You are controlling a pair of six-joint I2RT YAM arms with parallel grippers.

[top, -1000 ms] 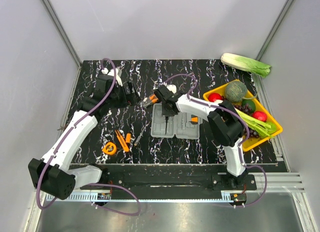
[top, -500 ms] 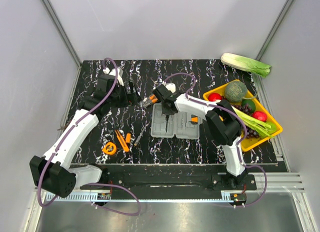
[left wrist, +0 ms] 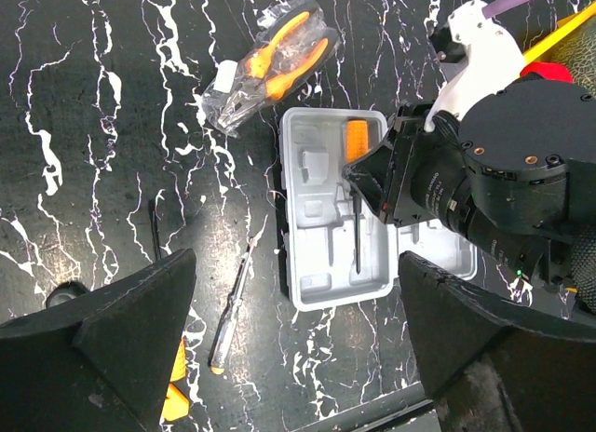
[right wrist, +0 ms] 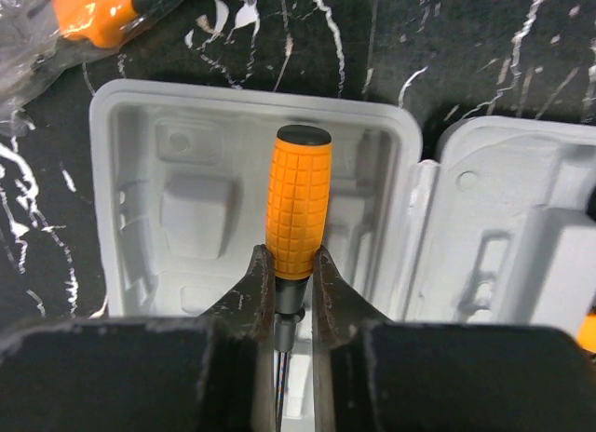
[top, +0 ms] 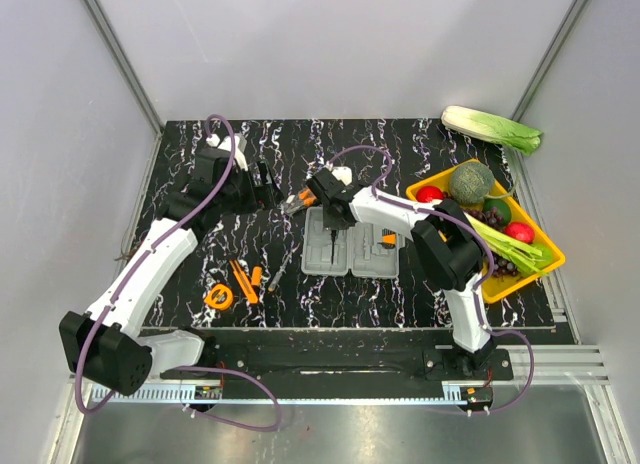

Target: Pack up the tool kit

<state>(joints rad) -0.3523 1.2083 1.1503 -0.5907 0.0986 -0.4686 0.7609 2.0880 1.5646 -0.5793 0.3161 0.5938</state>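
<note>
Black marble-patterned bench between grey walls. At its middle lies the open grey case (top: pixel 375 264), its two halves side by side. Right hand (right wrist: pixel 291 264) is clamped on the orange-handled screwdriver (right wrist: pixel 298 199), gripping just below the handle, directly over the case's left half. The tool's long axis runs from near edge to far edge, handle farthest, and appears lined up with the long slot beneath. Whether it touches the plastic is unclear. Left hand (top: pixel 262 184), fingers spread and holding nothing, hovers toward the far-left corner, well apart.
</note>
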